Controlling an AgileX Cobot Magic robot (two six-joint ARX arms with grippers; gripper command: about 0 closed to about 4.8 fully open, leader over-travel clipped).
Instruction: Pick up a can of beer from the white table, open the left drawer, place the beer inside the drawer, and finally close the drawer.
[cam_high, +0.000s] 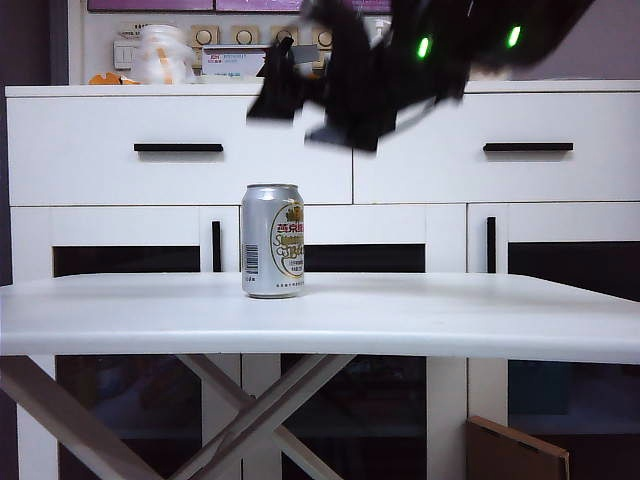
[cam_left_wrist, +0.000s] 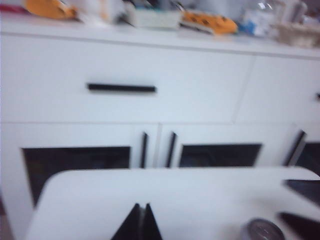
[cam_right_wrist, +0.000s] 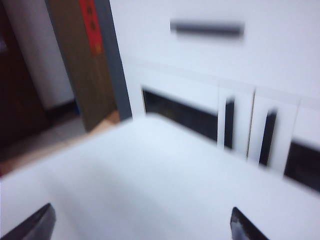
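While the can of beer (cam_high: 272, 240) stands upright on the white table (cam_high: 400, 320), its long axis vertical, its gold-and-white oval label faces right of the exterior camera and its barcode faces left. It sits left of the table's middle, nothing touching it. Behind it the left drawer (cam_high: 180, 148) is shut, its black bar handle (cam_high: 178, 147) level; the matching right drawer (cam_high: 530, 147) is likewise shut.

In the exterior view a blurred black arm (cam_high: 380, 70) with two green lights hangs high above the table, well clear of the can; it is the right arm.

The left wrist view alone shows the can's top (cam_left_wrist: 262, 231) at the frame edge, and the left gripper (cam_left_wrist: 140, 225) over the table with its dark fingertips pressed together, holding nothing. The right wrist view, blurred, shows the right gripper (cam_right_wrist: 142, 227) over bare tabletop, its fingers (cam_right_wrist: 35, 227) spread wide and empty; no can appears there.
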